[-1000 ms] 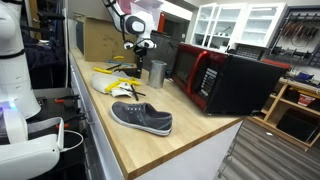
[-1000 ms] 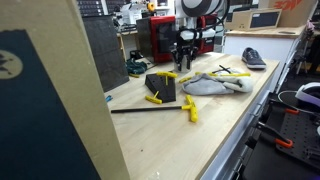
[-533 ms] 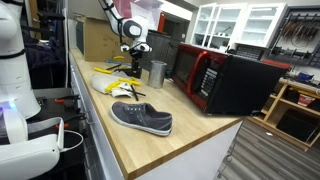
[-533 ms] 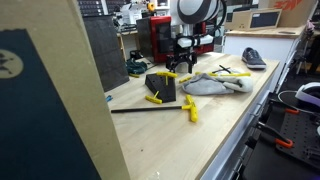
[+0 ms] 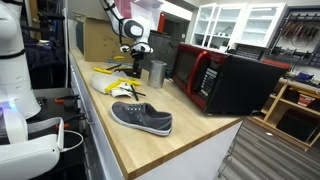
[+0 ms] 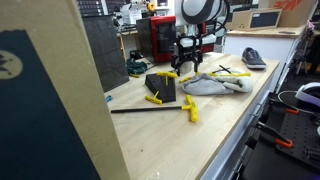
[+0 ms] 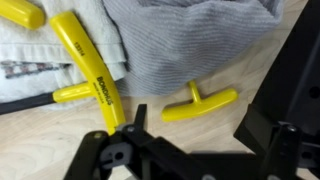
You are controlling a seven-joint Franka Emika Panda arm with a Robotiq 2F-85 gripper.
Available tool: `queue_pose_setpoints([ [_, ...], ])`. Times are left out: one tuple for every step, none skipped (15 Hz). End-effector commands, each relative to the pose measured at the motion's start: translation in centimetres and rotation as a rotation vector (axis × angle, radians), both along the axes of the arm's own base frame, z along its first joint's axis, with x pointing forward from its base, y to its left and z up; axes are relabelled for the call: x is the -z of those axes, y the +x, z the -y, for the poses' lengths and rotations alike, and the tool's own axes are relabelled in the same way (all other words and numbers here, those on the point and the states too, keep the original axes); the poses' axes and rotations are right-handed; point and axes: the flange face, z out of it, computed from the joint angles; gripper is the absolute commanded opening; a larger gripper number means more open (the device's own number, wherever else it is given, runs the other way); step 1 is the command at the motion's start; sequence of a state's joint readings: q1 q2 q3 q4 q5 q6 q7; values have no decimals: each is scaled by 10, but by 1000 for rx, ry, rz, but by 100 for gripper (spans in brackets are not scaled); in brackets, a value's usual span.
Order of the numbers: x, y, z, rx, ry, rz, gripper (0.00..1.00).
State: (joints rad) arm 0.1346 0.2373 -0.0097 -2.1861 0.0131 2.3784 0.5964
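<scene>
Gripper (image 7: 137, 118) fingers sat wide apart, holding nothing; I saw them just beside the long yellow handle (image 7: 92, 70), lying against the edge of the grey cloth (image 7: 190, 40). Bare bench (image 7: 40, 125) lay open alongside.

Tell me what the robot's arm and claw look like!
The arm is white and rounded, made of chunky sections with dark joints. The claw is black, with a blocky body and thin fingers.

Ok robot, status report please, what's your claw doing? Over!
Claw over the bench, wide open. Nearest yellow T-handle just ahead, against the grey cloth. Second T-handle pokes from under the cloth.
</scene>
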Motion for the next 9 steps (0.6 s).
queue_pose_setpoints([
  [-2,-11,4,151,-34,25,100],
  [-1,-12,4,200,-44,41,100],
  [1,-12,4,251,-56,63,100],
  [2,-12,5,298,-67,87,100],
  [2,-11,5,345,-77,111,100],
  [4,-11,6,387,-86,113,100],
  [6,-11,6,430,-94,112,100],
  [8,-12,5,462,-97,108,100],
  [9,-13,4,491,-97,103,100],
])
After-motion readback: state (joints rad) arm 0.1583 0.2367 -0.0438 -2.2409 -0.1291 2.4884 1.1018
